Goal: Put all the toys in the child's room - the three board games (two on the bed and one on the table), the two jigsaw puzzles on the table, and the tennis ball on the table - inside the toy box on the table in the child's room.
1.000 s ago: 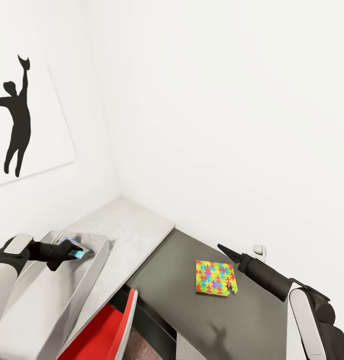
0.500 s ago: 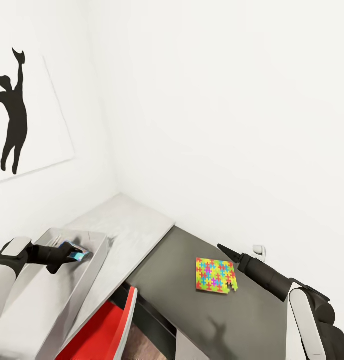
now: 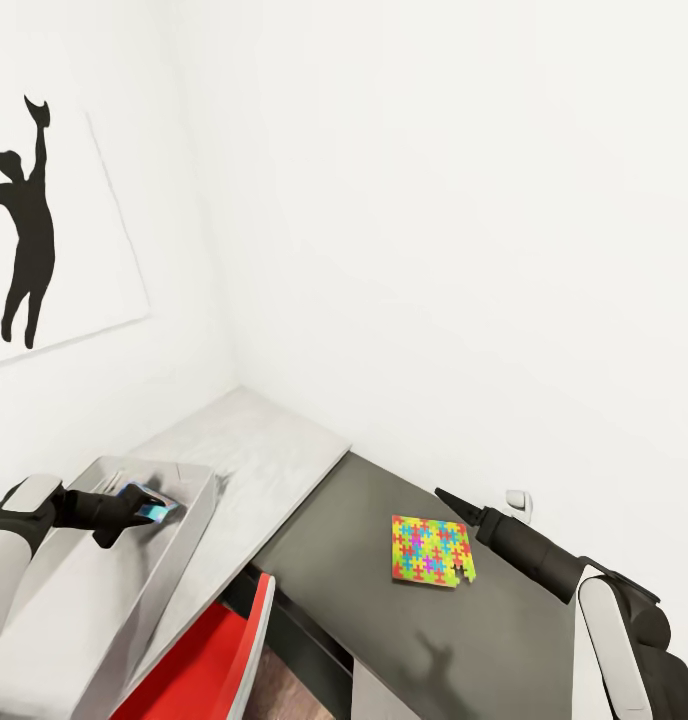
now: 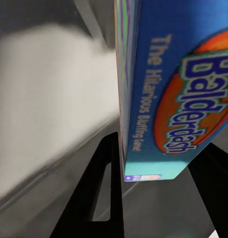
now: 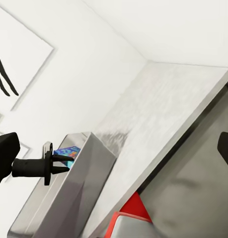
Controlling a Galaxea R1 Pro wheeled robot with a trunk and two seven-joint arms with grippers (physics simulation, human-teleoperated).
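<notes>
Head view puts the left gripper (image 3: 134, 505) at lower left, pinching a blue board game (image 3: 147, 499) over the open top of the toy box (image 3: 184, 535), which stands on the light grey part of the table (image 3: 274, 455). At lower centre a jigsaw puzzle (image 3: 432, 552) lies flat on the dark part, bare surface all round it. The right gripper (image 3: 446, 499) hangs just above its far edge, fingers wide open. Left wrist view alone shows the box's "Balderdash" lettering between the dark fingers (image 4: 96, 193). A red chair (image 3: 209, 655) sits at the table's near edge.
</notes>
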